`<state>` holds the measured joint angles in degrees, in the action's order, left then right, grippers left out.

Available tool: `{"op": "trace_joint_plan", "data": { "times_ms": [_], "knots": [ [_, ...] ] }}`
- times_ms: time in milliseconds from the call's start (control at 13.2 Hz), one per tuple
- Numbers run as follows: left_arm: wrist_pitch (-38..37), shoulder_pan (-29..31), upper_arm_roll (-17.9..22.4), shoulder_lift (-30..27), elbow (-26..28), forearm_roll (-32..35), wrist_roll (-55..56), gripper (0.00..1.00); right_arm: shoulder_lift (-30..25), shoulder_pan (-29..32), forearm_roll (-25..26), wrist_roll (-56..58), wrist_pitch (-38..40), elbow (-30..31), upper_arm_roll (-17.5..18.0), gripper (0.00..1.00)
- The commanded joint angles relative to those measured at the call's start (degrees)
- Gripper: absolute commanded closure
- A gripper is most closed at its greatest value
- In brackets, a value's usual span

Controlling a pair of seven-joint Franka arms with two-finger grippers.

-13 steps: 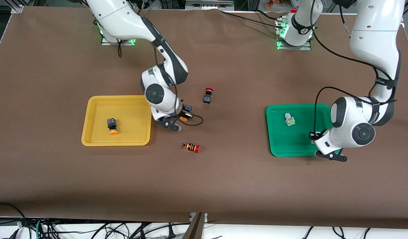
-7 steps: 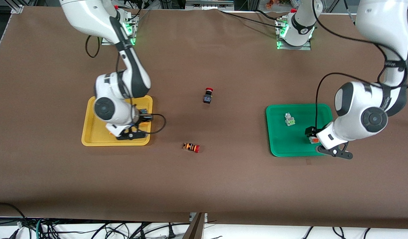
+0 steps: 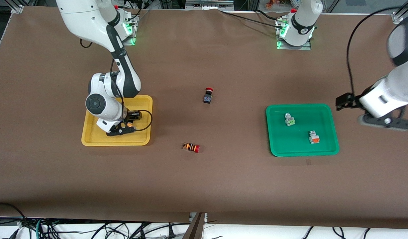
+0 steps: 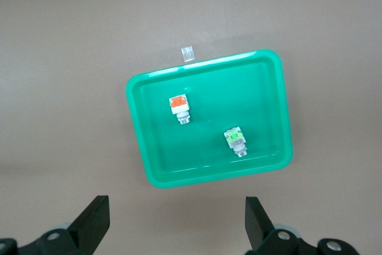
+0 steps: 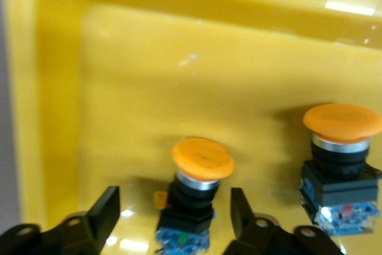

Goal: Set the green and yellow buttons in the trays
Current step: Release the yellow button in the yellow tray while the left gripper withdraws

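Note:
In the right wrist view, my right gripper (image 5: 174, 207) is open low in the yellow tray (image 5: 54, 88). One black-bodied yellow-capped button (image 5: 202, 165) lies between its fingers with a gap on each side. A second yellow-capped button (image 5: 341, 159) lies beside it. In the front view the right gripper (image 3: 131, 120) covers most of both buttons in the yellow tray (image 3: 91, 141). The green tray (image 3: 323, 111) holds the green-faced button (image 3: 289, 119) and the orange-faced button (image 3: 314, 137). My left gripper (image 3: 344, 101) is open, empty and high over the table beside the green tray (image 4: 143, 88).
A black-bodied button with a red cap (image 3: 208, 95) lies mid-table. An orange-striped button with a red cap (image 3: 191, 147) lies nearer the front camera. A small clear scrap (image 4: 188, 54) lies on the cloth by the green tray's rim.
The right gripper carried a yellow-capped button from the table into the yellow tray and opened. The left gripper let go of the orange-faced button in the green tray and rose away toward its end.

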<state>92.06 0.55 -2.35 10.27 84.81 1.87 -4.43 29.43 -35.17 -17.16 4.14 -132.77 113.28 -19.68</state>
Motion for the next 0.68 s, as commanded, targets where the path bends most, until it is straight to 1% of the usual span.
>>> {"op": "trace_joint_plan", "data": {
  "times_ms": [0, 76, 227, 303, 379, 455, 530, 606],
  "knots": [
    [6.0, 1.4, 0.6, -9.5, 8.8, -2.7, 1.9, 0.0, -6.6, -0.5, 0.4, -5.1, 6.6, -2.6, 0.2, 0.02],
    [5.8, 1.4, 0.3, -12.0, 11.6, -2.7, 2.1, 0.0, -7.3, -0.4, 0.4, -5.2, 10.0, -5.0, -0.1, 0.01],
    [2.7, 1.6, 0.3, -12.3, 11.2, -2.8, 2.6, 0.0, -8.7, -0.2, 0.6, -4.1, 11.1, -7.4, -2.2, 0.01],
    [0.8, 1.3, 0.0, -12.3, 10.7, -2.7, 2.9, 0.0, -9.0, -0.5, 1.3, -4.2, 11.8, -8.2, -2.6, 0.01],
    [-1.4, 1.0, -0.9, -12.3, 10.7, -2.2, 4.7, 0.0, -11.3, -0.4, 4.2, -4.1, 14.4, -9.0, -2.6, 0.01],
    [-1.9, 0.9, -2.2, -12.3, 10.5, -1.6, 6.3, 0.0, -13.1, -0.4, 7.7, -4.6, 17.8, -10.3, -2.4, 0.01],
    [-2.2, 1.0, -2.6, -12.3, 10.2, -1.5, 6.4, 0.0, -15.3, -0.4, 9.2, -5.1, 20.7, -10.4, -2.4, 0.01],
    [-2.1, 1.0, -2.6, -12.1, 10.0, -1.6, 6.2, 0.0, -17.7, -0.4, 9.4, -5.1, 22.4, -10.3, -2.4, 0.01]
  ]
}}
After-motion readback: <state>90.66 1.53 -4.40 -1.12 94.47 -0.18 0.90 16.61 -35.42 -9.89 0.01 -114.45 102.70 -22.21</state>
